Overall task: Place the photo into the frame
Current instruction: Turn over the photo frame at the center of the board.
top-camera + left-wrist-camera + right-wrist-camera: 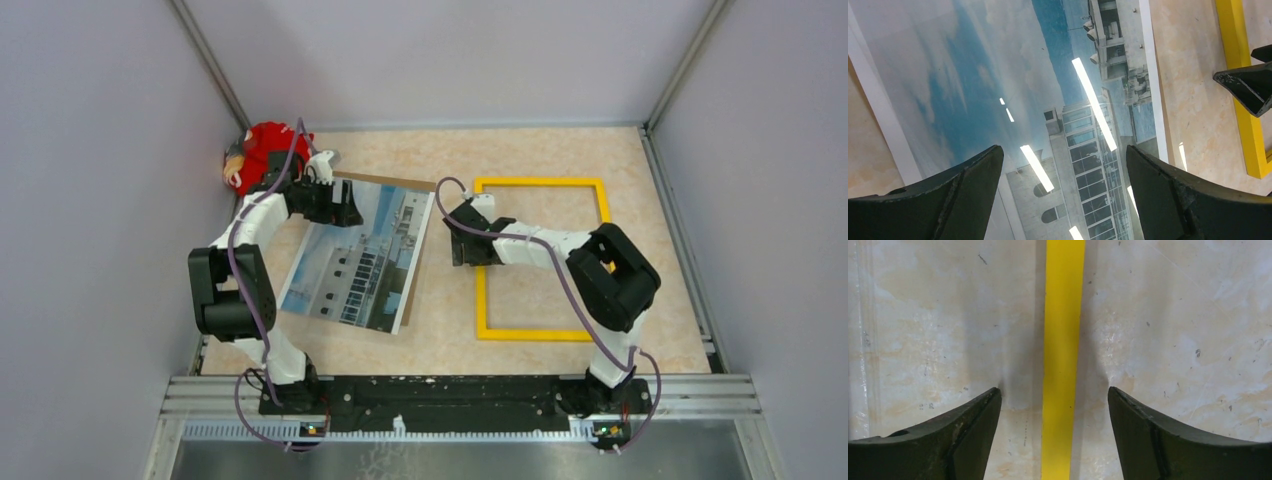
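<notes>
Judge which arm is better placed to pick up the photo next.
Left, probably. The left gripper hangs open directly over the photo, which lies outside the frame. The right gripper is open astride the frame's left rail, away from the photo.

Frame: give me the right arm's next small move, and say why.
Probably shut the right jaws on the frame. In the right wrist view they stand open, one on each side of its yellow bar, which lies flat on the table. The photo lies outside the frame, to its left, so the frame likely needs holding steady first.
</notes>
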Available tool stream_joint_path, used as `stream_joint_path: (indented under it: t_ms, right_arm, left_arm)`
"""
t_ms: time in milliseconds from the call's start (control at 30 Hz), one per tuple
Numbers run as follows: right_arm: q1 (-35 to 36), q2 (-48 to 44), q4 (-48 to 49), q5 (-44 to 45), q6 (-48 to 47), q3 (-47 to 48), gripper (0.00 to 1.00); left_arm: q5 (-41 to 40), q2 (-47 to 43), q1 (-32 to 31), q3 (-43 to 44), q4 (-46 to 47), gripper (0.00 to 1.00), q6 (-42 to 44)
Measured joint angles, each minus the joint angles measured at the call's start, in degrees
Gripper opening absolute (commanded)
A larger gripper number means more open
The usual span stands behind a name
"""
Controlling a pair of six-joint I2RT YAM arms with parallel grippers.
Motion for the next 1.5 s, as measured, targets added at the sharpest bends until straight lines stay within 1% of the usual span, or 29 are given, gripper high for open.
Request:
stream_joint_path:
  t_ms: [100,167,367,433,600,700,867,1033,1133,1267,1433,1500]
  right_arm:
    - [0.1,0.0,0.0,0.1,0.6,-0.1,0.56]
    - [0.3,0.0,0.4,0.1,1.1,-0.5,0.43]
    - [0.7,0.0,2.6,-0.4,3.0,-1.3,0.14]
    - [0.7,0.0,2.6,-0.8,3.5,-1.2,0.01]
    - [0.7,0.0,-0.8,-4.1,3.6,1.5,0.0]
    - [0.7,0.0,-3.7,-7.4,4.0,7.0,0.0]
    - [0.7,-0.6,-4.6,-13.3,4.9,14.8,0.0]
    - [0.7,-3.9,-4.9,-21.4,8.2,21.6,0.0]
    - [0.7,-6.1,-3.8,-26.9,11.8,24.6,0.0]
    - [0.4,-8.0,-0.5,-33.6,17.2,26.4,0.0]
    - [-0.4,-8.7,3.4,-39.9,23.8,26.4,0.0]
    - [-1.1,-9.4,6.6,-41.9,26.9,25.1,0.0]
  left_arm:
    - [0.4,0.0,0.0,0.0,-0.6,0.99,0.1]
    - [0.4,-0.1,0.0,0.0,-0.8,0.99,0.1]
    - [0.4,-1.4,-0.1,0.0,-0.8,0.99,0.1]
    - [0.4,-1.5,-0.2,0.0,-0.9,0.99,0.1]
    - [0.8,-1.5,-0.4,0.0,-1.7,0.99,0.2]
    - [1.3,-1.5,-0.4,0.0,-2.1,0.99,0.2]
    - [2.4,-1.5,-0.4,0.0,-2.8,0.99,0.2]
    - [4.0,-1.5,-0.5,0.0,-2.9,0.99,0.1]
    - [4.9,-1.5,-0.5,0.0,-2.9,0.99,-0.1]
    - [6.0,-1.5,-0.8,0.0,-2.9,0.99,-0.3]
    - [6.5,-1.9,-1.8,0.0,-2.9,0.99,-0.6]
    - [6.9,-2.6,-2.1,-0.1,-2.9,0.99,-0.7]
